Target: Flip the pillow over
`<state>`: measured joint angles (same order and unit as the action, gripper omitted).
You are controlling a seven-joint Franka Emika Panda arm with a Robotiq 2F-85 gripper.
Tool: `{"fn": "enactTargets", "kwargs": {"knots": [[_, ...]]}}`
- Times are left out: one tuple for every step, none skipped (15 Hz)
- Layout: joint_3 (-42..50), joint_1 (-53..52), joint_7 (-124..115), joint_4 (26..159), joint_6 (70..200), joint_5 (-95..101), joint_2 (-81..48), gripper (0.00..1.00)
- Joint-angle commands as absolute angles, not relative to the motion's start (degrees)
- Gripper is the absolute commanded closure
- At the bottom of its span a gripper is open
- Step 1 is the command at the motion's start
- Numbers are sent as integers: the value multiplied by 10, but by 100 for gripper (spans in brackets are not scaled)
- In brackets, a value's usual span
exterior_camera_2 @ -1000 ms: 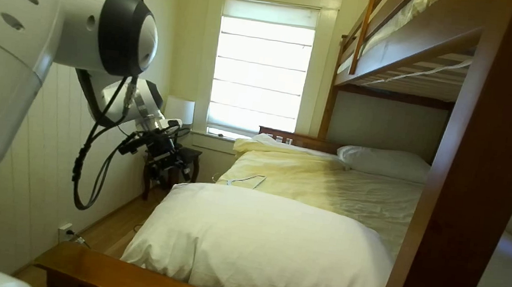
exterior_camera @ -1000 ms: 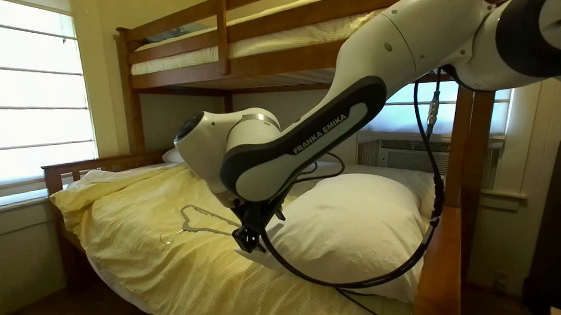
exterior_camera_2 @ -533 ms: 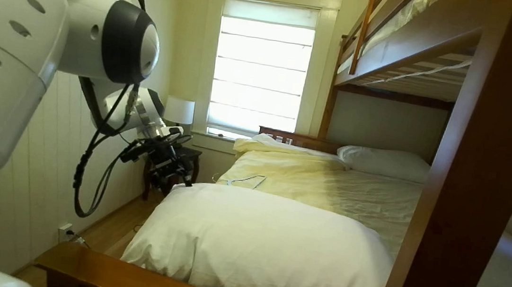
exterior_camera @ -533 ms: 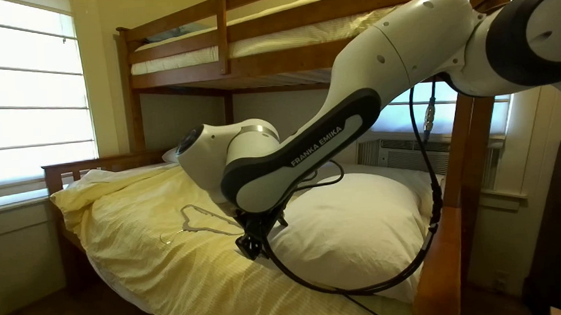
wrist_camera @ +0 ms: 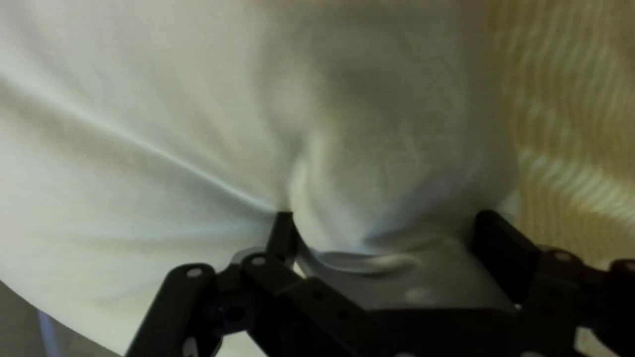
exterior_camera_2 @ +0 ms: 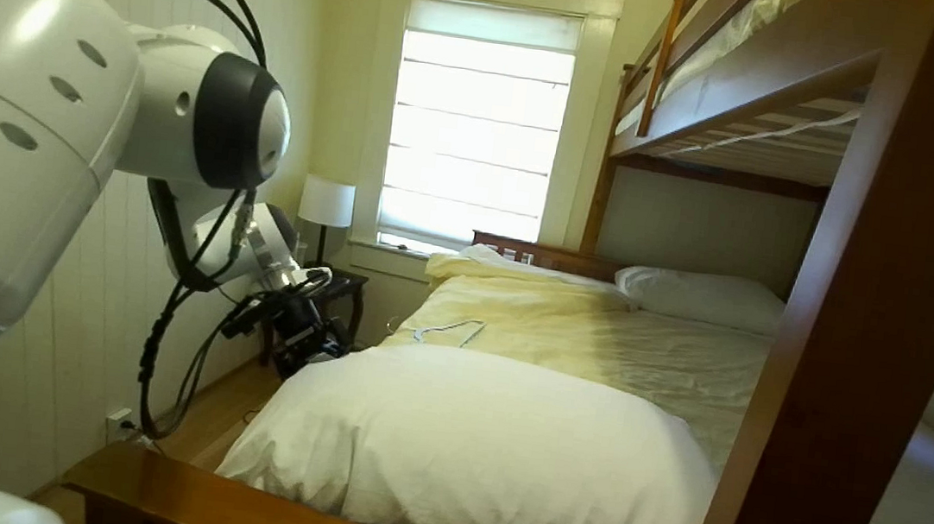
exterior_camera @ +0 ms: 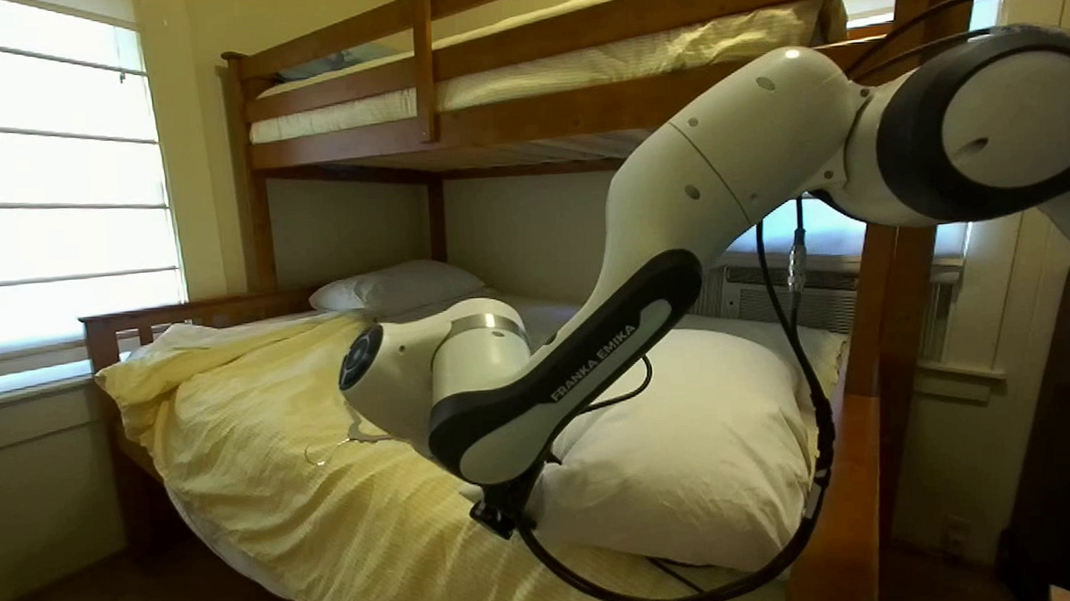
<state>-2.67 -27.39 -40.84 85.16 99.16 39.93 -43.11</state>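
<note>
In an exterior view the task, as I judge it, stands at the grasp: the tool (exterior_camera: pixel 512 503) is down at the edge of the pillow (exterior_camera: pixel 690 457), so the reach is made, while gripping, lifting and turning over are all left. The pillow lies on the bed (exterior_camera: pixel 843 504) to the picture's right of the tool, plump, no side visibly raised; the yellow bedsheet (exterior_camera: pixel 258 425) spreads on the tool's opposite side, and a flatter pillow (exterior_camera: pixel 406 286) rests well apart from it. In an exterior view a hanger (exterior_camera_2: pixel 449 326) lies apart from the tool on the bedsheet, and the pillow hides the tool's tips, its bulk stretching away from them. In the wrist view the jaws stand wide apart across the pillow's edge: one presses a crease into the white cloth, folds fill the gap, and the other stands just beside the bedsheet. The tool touches the pillow but, as I read it, does not clamp it; how deep the cloth sits is too blurred to tell.
</note>
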Motion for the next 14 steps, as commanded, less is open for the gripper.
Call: {"fn": "enactTargets", "kwargs": {"knots": [[-20,-285,-414,814,965,409,-469,40],[-19,-286,-414,810,960,411,-470,46],[-18,-288,-413,803,951,412,-473,54],[-18,-290,-413,798,945,413,-474,60],[-18,-291,-412,792,937,415,-476,66],[-18,-292,-413,788,933,417,-477,73],[-19,-292,-413,785,929,418,-478,80],[-20,-292,-415,785,930,419,-477,88],[-20,-293,-417,783,928,420,-477,93],[-21,-293,-420,785,928,420,-473,98],[-21,-294,-422,786,925,421,-469,100],[-22,-295,-425,791,924,422,-459,99],[-21,-296,-428,795,919,424,-451,98],[-21,-297,-430,802,915,425,-436,99]]}}
